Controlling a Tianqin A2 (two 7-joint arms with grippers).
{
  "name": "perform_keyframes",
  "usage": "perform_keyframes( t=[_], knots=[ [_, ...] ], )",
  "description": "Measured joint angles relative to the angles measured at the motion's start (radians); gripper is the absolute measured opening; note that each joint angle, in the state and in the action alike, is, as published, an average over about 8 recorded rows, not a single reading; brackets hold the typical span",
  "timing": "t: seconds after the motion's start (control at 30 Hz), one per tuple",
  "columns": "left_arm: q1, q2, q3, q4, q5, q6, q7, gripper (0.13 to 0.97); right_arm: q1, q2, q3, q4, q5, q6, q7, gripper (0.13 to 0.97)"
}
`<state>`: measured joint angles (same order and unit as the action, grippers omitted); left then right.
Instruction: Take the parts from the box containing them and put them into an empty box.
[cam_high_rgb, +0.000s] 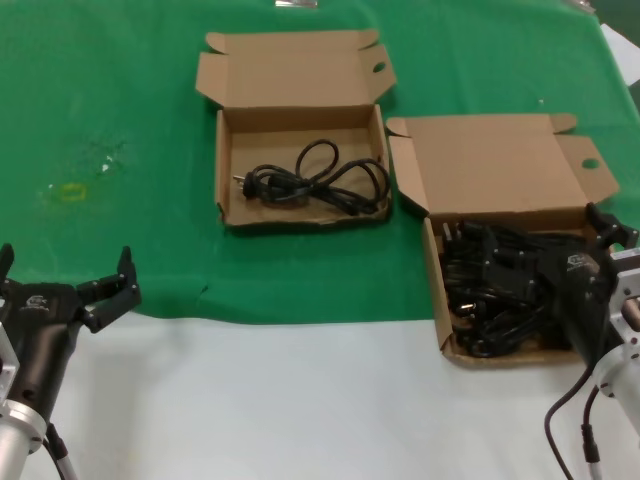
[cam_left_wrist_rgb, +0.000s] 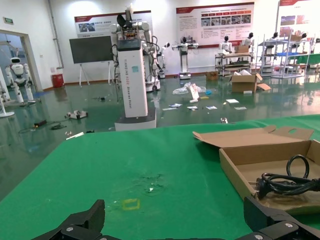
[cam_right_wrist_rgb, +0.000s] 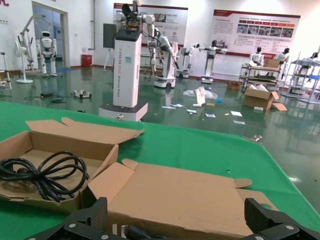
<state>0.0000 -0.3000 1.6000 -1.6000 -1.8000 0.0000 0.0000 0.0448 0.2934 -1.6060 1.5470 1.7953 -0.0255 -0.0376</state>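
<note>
Right end effector (cam_high_rgb: 610, 235) spread wide over the full box (cam_high_rgb: 436, 275), apparently empty. Tangled cords (cam_high_rgb: 500, 290): light, floppy, snag-prone; best pinched across one coil bundle. Left end effector (cam_high_rgb: 100, 285) open, idle.

A green cloth (cam_high_rgb: 120, 120) covers the far part of the table, from nine o'clock round to three; the bare white tabletop (cam_high_rgb: 300, 400) fills the near part toward six o'clock. On the cloth at twelve o'clock lies a cardboard box (cam_high_rgb: 300, 215), lid flap open, one coiled black cord (cam_high_rgb: 310, 180) inside. At three o'clock, just beside it, a second box (cam_high_rgb: 432, 260) lies across the cloth's near edge, packed with black cords (cam_high_rgb: 490, 270). A yellowish mark (cam_high_rgb: 72, 192) stains the cloth at ten o'clock.
</note>
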Motion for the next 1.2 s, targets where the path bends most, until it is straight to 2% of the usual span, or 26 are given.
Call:
perform_keyframes(
  t=[1.2],
  knots=[
    [0.000, 0.000, 0.000, 0.000, 0.000, 0.000, 0.000, 0.966, 0.000, 0.000, 0.000, 0.000, 0.000, 0.000, 0.000, 0.966]
  ],
)
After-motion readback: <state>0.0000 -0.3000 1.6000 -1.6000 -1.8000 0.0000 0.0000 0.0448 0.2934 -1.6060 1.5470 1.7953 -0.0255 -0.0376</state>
